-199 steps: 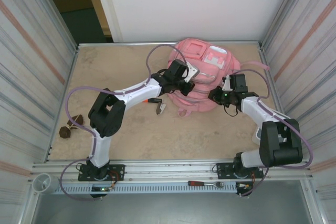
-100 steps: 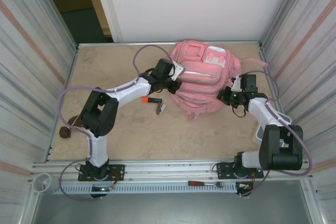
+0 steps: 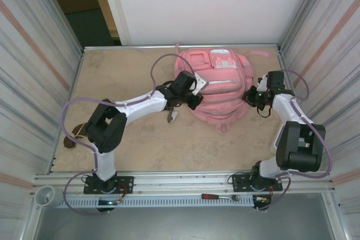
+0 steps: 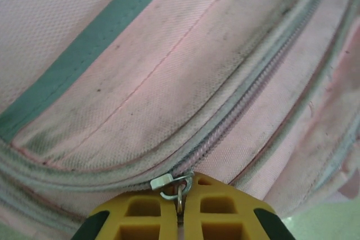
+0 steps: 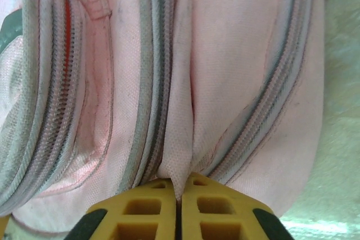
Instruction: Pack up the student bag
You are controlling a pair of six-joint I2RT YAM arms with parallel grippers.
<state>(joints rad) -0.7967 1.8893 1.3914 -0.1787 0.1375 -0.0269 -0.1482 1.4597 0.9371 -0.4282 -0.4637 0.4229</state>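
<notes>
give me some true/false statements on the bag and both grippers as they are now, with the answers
1. The left gripper is shut on the metal zipper pull of the student bag. True.
2. The right gripper is open and off the bag. False: it is shut on a fabric fold between two zips.
3. The bag lies at the far side of the table, between the two grippers. True.
4. The zip ahead of the left gripper gapes wide open. False: its teeth are meshed as far as the left wrist view shows.
</notes>
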